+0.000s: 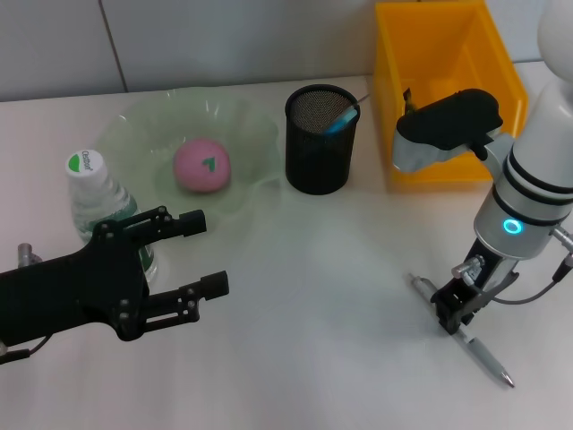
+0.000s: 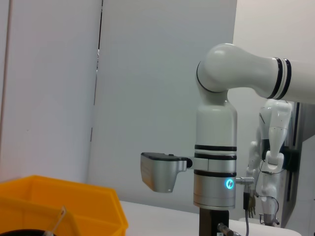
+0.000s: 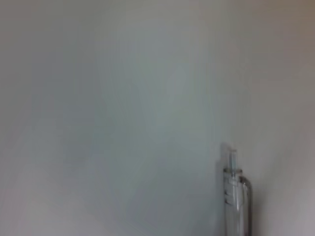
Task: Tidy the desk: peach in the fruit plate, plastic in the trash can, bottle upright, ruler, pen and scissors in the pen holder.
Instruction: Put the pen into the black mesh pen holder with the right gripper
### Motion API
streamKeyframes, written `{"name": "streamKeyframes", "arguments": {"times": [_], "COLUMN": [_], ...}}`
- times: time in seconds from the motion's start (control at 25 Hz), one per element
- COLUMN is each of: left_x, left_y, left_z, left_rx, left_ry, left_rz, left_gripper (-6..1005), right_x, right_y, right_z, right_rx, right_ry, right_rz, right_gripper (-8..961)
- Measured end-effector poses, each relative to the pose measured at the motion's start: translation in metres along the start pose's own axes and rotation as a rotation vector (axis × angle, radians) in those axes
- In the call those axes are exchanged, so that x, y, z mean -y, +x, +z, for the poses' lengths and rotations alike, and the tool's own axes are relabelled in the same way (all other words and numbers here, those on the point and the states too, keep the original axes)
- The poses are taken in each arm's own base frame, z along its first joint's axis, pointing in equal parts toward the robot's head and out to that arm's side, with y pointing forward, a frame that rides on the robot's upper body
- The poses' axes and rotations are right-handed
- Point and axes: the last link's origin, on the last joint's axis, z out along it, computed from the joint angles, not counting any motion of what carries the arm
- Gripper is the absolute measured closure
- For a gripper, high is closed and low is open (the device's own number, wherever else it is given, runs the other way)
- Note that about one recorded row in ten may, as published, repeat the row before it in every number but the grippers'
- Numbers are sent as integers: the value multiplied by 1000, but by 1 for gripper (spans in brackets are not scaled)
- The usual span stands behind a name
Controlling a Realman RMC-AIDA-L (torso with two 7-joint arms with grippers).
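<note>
Silver pen is lying partly hidden beneath the right gripper, whose finger spacing is indiscernible.

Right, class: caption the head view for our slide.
Right tool down on the pen; left tool open by the upright bottle; peach in plate.

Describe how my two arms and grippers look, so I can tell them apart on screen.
The left gripper is all matte black, with two long bolted fingers. The right arm is glossy white with black bands, a glowing cyan ring, a grey-and-black camera pod, thin cables, and a small black right gripper.
</note>
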Motion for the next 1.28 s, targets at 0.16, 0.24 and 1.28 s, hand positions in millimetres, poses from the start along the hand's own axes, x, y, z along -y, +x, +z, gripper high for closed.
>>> {"name": "streamKeyframes", "arguments": {"times": [0.16, 0.24, 1.28], "left_x": [0, 0, 0], "left_y": [0, 0, 4], "left_z": [-1, -1, 0], "left_rx": [0, 1, -24], "left_ry": [2, 2, -8], "left_rz": [0, 0, 6], "left_gripper": [237, 237, 237], "right_x": [5, 7, 46], "right_y": [-7, -10, -35], "right_z": [-13, -19, -151], "right_rx": [63, 90, 1060], "right_ry": [-21, -29, -238], "right_rz": [29, 38, -138], "right_gripper": [826, 826, 827]}}
